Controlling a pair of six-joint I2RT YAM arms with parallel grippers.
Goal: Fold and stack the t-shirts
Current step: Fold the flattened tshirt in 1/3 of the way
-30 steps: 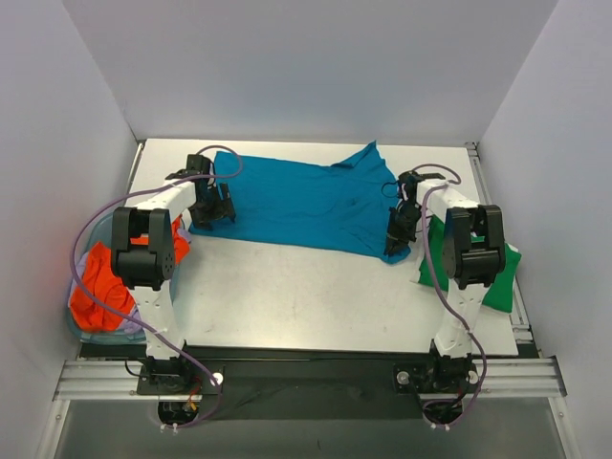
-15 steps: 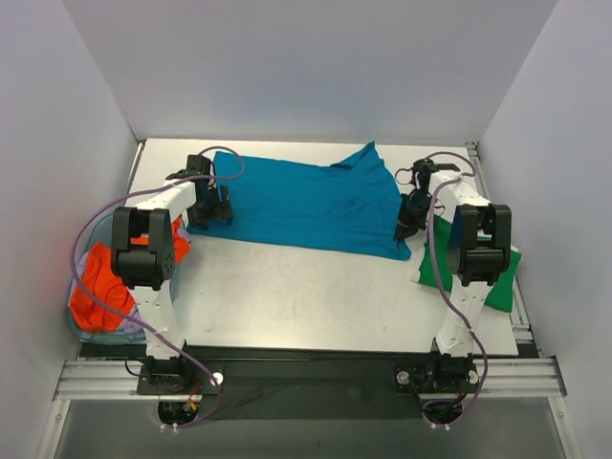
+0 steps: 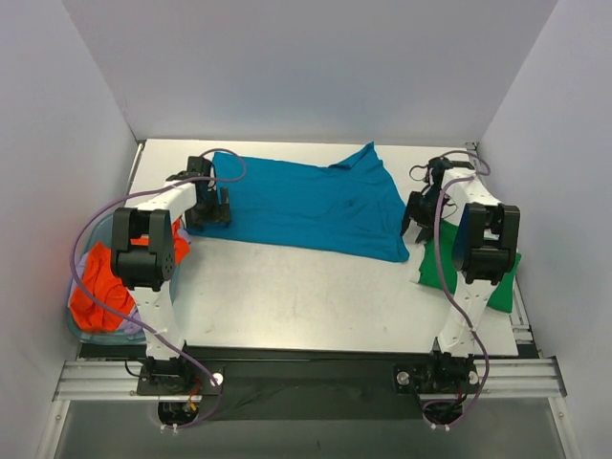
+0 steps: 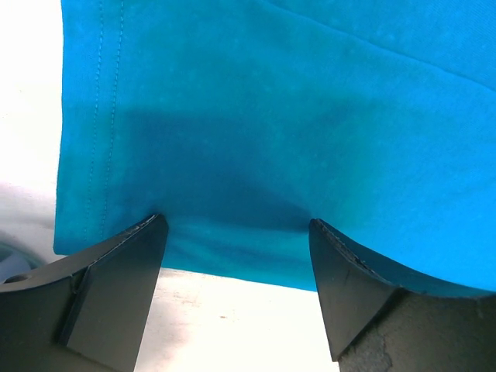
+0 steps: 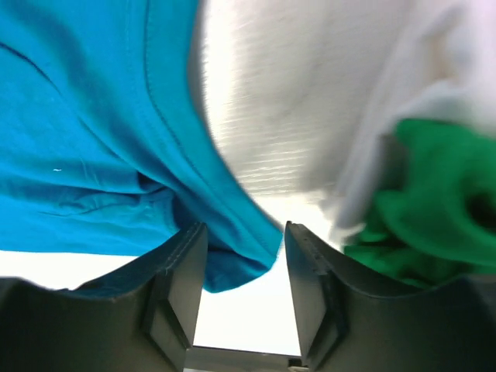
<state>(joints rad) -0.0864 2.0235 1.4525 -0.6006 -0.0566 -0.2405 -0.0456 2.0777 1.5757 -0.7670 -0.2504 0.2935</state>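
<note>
A blue t-shirt (image 3: pixel 306 203) lies spread across the back of the table. My left gripper (image 3: pixel 214 205) is at its left edge. In the left wrist view its jaws (image 4: pixel 236 232) stand wide open, with the shirt's hem (image 4: pixel 232 263) just past the fingertips and nothing held. My right gripper (image 3: pixel 417 212) is beside the shirt's right edge. In the right wrist view it (image 5: pixel 244 240) is open, and the shirt's near right corner (image 5: pixel 240 248) lies loose between the fingers. A folded green t-shirt (image 3: pixel 497 282) lies at the right, and it also shows in the right wrist view (image 5: pixel 434 209).
An orange shirt (image 3: pixel 98 285) is bunched with other cloth in a bin off the table's left edge. White walls close in the left, back and right sides. Bare table (image 3: pixel 306 296) lies in front of the blue shirt.
My right gripper has moved right and back, away from the shirt's near right corner, which now lies flatter. My left gripper has shifted slightly at the left edge.
</note>
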